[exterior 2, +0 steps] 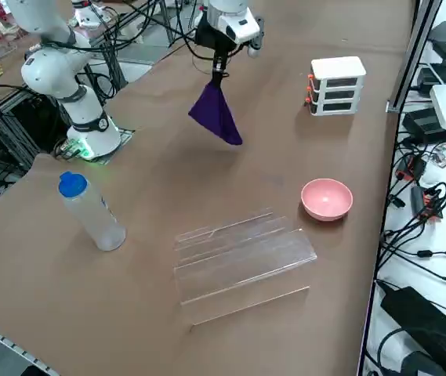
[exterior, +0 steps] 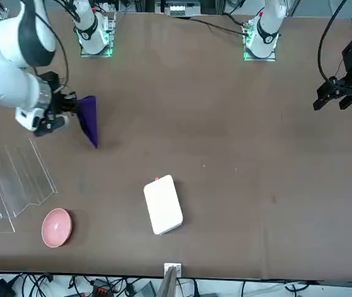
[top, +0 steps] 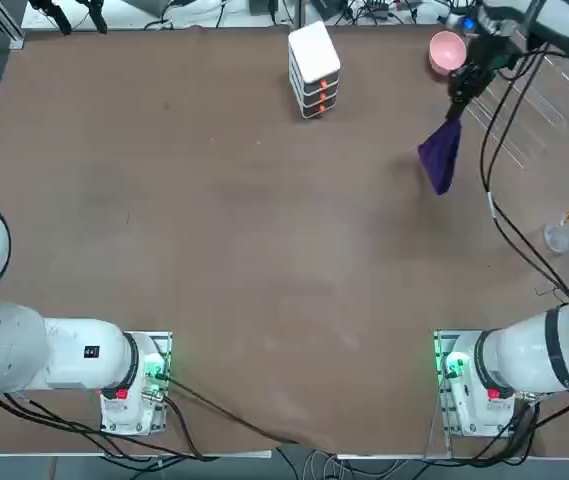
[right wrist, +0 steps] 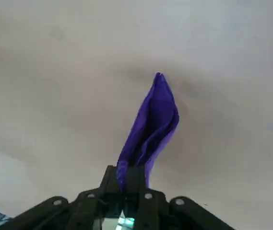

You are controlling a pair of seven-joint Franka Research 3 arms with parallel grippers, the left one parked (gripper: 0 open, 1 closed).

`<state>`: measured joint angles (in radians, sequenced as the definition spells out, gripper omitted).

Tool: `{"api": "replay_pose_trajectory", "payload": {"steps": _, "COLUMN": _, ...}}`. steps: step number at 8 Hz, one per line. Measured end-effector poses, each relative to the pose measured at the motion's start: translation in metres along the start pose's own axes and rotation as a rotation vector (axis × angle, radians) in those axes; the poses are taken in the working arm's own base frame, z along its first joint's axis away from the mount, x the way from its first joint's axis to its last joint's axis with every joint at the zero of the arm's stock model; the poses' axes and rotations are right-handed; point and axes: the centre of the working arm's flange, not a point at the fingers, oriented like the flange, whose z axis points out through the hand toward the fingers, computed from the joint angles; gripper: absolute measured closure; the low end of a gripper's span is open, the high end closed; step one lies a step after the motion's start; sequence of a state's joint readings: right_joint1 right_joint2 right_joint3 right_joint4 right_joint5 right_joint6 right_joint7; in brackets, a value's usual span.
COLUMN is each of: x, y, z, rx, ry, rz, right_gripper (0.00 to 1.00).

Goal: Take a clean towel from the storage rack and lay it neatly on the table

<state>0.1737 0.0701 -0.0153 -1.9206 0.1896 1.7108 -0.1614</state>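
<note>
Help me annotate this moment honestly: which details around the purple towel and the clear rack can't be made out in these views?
- Towel: hangs bunched from the right gripper, so its inner folds are hidden in every view.
- Towel's lowest tip: exactly how far it clears the table can't be told.
- Fingers: wrist view, the cloth covers their inner faces.
- Storage rack: front view, cut off by the picture's left edge; top view, nearly see-through.
</note>
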Motion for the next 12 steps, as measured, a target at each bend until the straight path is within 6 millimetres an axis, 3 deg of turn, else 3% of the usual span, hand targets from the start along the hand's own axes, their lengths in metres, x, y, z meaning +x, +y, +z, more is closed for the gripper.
{"api": "replay_pose_trajectory", "payload": {"steps": 2, "x": 0.008, "y": -0.037, "z": 0.017, "rx": 0.038, "ry": -0.009, "rz": -0.029, "right_gripper": 0.98}}
{"api": "replay_pose_trajectory", "payload": {"steps": 5, "x": 0.022, "y": -0.077, "z": 0.051, "rx": 0.059, "ry": -0.034, "rz": -0.088, "right_gripper": 0.98}}
{"api": "replay_pose_trajectory", "payload": {"steps": 6, "x": 0.030, "y": -0.081, "z": 0.067, "rx": 0.060, "ry": -0.043, "rz": -0.103, "right_gripper": 0.98}}
{"api": "replay_pose_trajectory", "payload": {"steps": 7, "x": 0.037, "y": -0.069, "z": 0.083, "rx": 0.064, "ry": -0.061, "rz": -0.124, "right_gripper": 0.98}}
{"api": "replay_pose_trajectory", "payload": {"steps": 8, "x": 0.043, "y": -0.046, "z": 0.092, "rx": 0.073, "ry": -0.068, "rz": -0.144, "right_gripper": 0.98}}
{"api": "replay_pose_trajectory", "payload": {"steps": 11, "x": 0.037, "y": 0.062, "z": 0.099, "rx": 0.126, "ry": -0.045, "rz": -0.172, "right_gripper": 0.98}}
{"api": "replay_pose_trajectory", "payload": {"steps": 12, "x": 0.036, "y": 0.088, "z": 0.102, "rx": 0.126, "ry": -0.026, "rz": -0.159, "right_gripper": 0.98}}
